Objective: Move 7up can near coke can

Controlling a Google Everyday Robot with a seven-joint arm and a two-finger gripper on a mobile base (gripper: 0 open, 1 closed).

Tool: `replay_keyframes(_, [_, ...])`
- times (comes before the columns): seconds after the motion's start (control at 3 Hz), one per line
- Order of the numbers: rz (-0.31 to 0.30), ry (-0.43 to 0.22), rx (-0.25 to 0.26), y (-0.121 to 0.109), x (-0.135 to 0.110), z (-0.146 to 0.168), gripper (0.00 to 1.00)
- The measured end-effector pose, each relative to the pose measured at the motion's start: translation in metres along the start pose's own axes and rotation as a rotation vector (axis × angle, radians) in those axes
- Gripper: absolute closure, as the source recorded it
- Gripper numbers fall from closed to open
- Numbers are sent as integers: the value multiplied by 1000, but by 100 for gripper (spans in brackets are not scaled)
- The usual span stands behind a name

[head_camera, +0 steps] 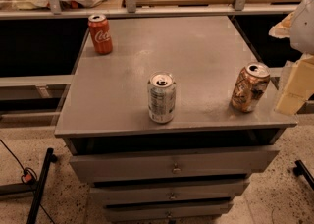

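First, we should bring the gripper (294, 88), at the right edge beside the brown-gold can (250, 87), jaws open, squarely around the 7up can (161, 98), upright near-centre on the surface (206, 51), well apart from the far-left coke can (100, 34).

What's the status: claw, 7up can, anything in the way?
Claw at right edge, beside brown-gold can. 7up can upright, front centre of grey cabinet top, untouched. Coke can back-left corner. Brown-gold can between claw and 7up can.
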State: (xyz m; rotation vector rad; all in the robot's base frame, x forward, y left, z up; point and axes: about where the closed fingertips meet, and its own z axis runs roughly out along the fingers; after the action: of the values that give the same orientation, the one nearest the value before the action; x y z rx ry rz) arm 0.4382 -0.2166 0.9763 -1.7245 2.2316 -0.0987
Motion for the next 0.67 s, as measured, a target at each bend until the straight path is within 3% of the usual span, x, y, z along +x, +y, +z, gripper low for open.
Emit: replay_keyframes(0.67, [-8,-29,-2,-2,-11,10,0])
